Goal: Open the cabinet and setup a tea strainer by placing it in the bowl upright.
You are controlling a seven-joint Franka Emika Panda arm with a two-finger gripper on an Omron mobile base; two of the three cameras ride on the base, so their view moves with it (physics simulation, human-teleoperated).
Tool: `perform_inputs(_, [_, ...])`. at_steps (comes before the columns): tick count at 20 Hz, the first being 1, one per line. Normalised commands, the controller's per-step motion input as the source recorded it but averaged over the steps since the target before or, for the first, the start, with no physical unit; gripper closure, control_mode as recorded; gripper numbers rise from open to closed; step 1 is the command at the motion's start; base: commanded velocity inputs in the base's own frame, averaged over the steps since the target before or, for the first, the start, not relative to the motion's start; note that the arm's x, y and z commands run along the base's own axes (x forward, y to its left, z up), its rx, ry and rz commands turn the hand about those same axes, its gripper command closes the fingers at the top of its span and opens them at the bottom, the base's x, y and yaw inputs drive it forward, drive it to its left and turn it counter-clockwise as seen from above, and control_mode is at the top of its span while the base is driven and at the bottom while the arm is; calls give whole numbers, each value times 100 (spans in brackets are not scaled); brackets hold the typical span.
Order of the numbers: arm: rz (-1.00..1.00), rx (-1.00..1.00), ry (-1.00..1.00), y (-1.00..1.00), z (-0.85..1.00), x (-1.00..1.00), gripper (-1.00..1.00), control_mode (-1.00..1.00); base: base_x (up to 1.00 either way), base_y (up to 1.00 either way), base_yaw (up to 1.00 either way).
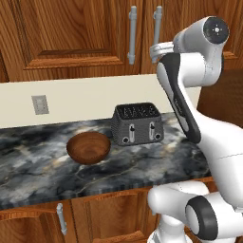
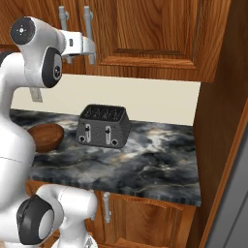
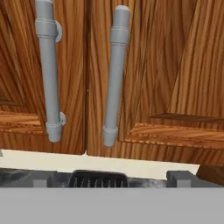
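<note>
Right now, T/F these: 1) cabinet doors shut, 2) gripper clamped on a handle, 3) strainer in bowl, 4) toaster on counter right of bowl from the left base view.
1) Cabinet doors shut: true.
2) Gripper clamped on a handle: false, it is open, near the right handle but not closed on it.
3) Strainer in bowl: false, the bowl is empty.
4) Toaster on the counter, right of bowl: true.

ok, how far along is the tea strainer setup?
Nothing done yet: cabinet doors are shut. In hand: the open gripper is up at the right door's handle, not gripping it. Left: open the door, get the strainer, stand it in the bowl.
</note>
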Motion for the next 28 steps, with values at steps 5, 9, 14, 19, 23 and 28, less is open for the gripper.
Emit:
perform_inputs(5, [0, 10, 0, 0, 0, 43, -100, -100, 0, 0, 0])
perform_inputs(9, [0, 7, 4, -3, 0, 33, -100, -100, 0, 0, 0])
perform_inputs(14, [0, 1, 7, -9, -1, 35, -100, -100, 0, 0, 0])
perform_inputs(19, [-1, 0, 0, -4, -8, 42, -100, -100, 0, 0, 0])
perform_inputs(23, [0, 0, 0, 0, -6, 35, -100, -100, 0, 0, 0])
perform_inputs(28, [0, 0, 0, 0, -11, 39, -100, -100, 0, 0, 0])
